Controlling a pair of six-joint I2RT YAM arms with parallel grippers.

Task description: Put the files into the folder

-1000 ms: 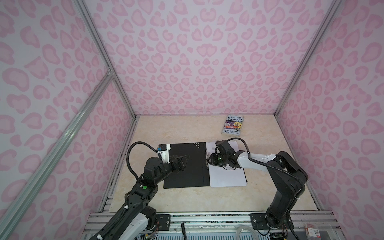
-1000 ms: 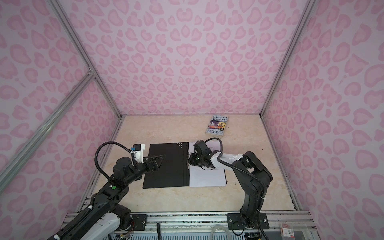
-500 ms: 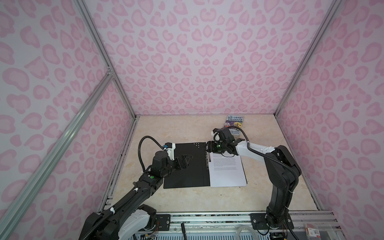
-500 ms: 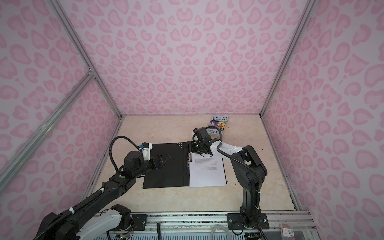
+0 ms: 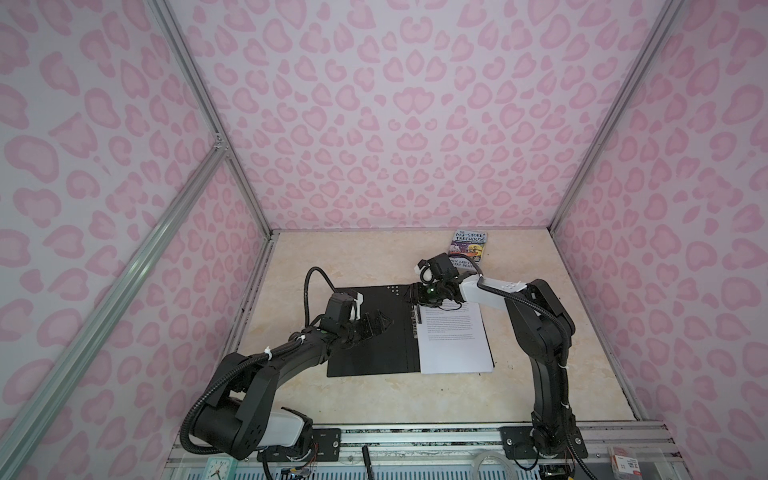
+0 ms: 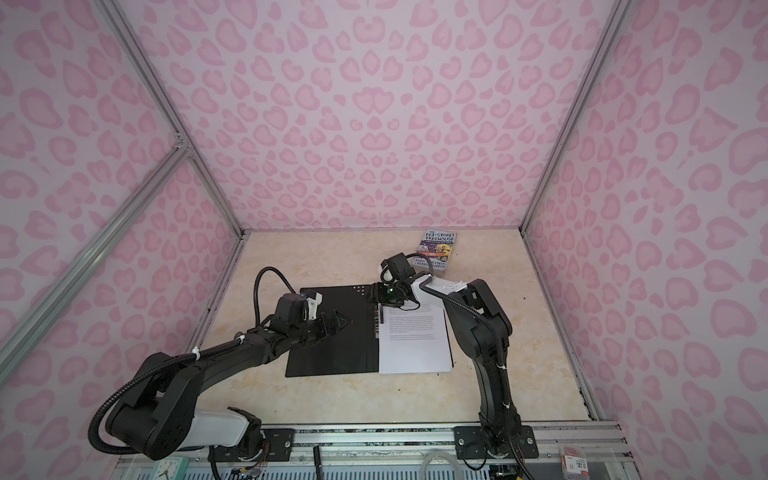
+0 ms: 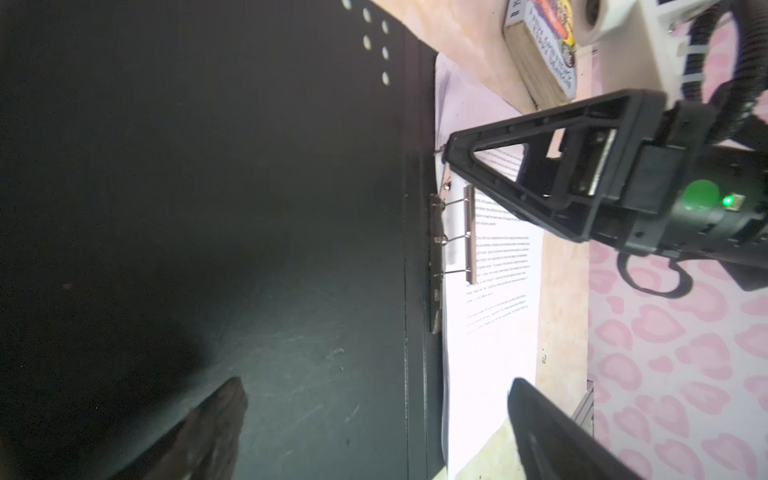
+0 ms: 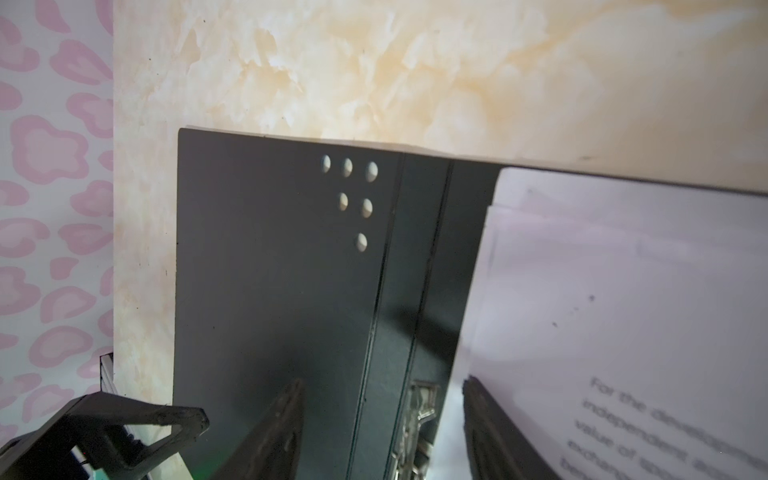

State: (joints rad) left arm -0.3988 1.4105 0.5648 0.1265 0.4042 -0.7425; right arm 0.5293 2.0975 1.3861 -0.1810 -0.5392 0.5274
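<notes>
The folder [image 5: 374,345] [image 6: 332,353] lies open and flat on the table, black inside up, with small dots [image 8: 353,195] at its far corner. The files [image 5: 453,340] [image 6: 415,345], white printed sheets, rest on its right half beside the metal spine clip [image 7: 436,257] [image 8: 419,407]. My left gripper [image 5: 384,322] [image 7: 374,386] hovers open above the bare left flap [image 7: 208,208], holding nothing. My right gripper [image 5: 411,296] [image 8: 384,382] is open at the far end of the spine. Its jaws stand either side of the clip, one over the flap [image 8: 270,270] and one over the sheets [image 8: 623,270].
A paperback book [image 5: 469,245] [image 6: 438,249] [image 7: 548,54] lies at the back right, just behind my right wrist. Pink patterned walls enclose the marbled table on three sides. A metal rail with the arm bases runs along the front edge.
My right gripper has slid along the spine toward the far end of the folder and its jaws have widened. My left arm has reached a little further over the left flap.
</notes>
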